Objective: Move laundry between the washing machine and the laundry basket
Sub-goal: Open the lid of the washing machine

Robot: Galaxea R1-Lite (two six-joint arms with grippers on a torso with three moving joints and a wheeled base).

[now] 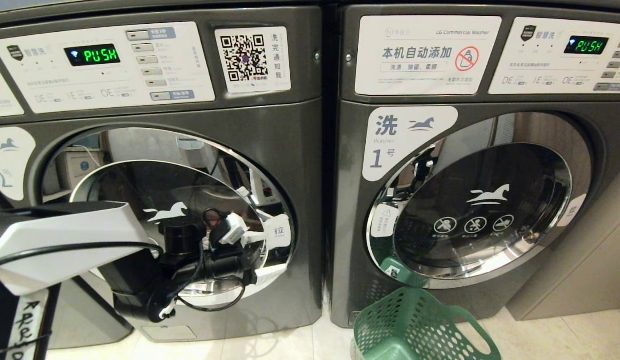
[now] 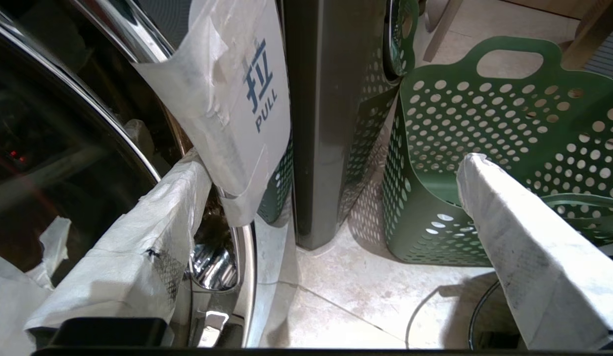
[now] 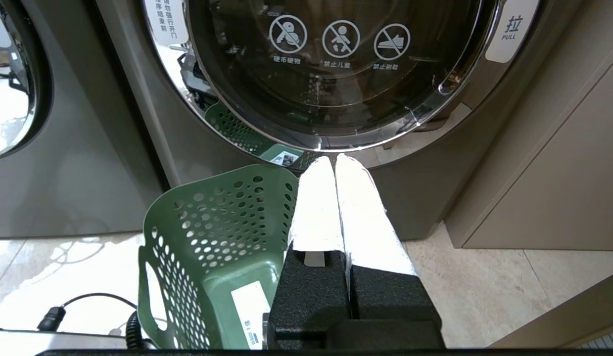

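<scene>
Two dark grey washing machines stand side by side with their round doors shut. My left gripper (image 1: 254, 250) (image 2: 334, 165) is open wide at the right rim of the left washer's door (image 1: 139, 200). One taped finger (image 2: 153, 232) lies against the chrome rim just under the white PULL tab (image 1: 282, 232) (image 2: 247, 99). The other finger (image 2: 524, 247) hangs over the green laundry basket (image 1: 420, 325) (image 2: 509, 128) (image 3: 212, 222). The basket stands on the floor before the right washer and shows only a white label inside. No laundry shows. My right gripper (image 3: 334, 159) is shut and parked low beside the basket.
The right washer's door (image 1: 482, 215) (image 3: 336, 74) is shut, with a PULL tab (image 3: 511, 29) on its right rim. A beige cabinet (image 1: 580, 260) stands to the right of it. A black cable (image 3: 54, 316) lies on the tiled floor left of the basket.
</scene>
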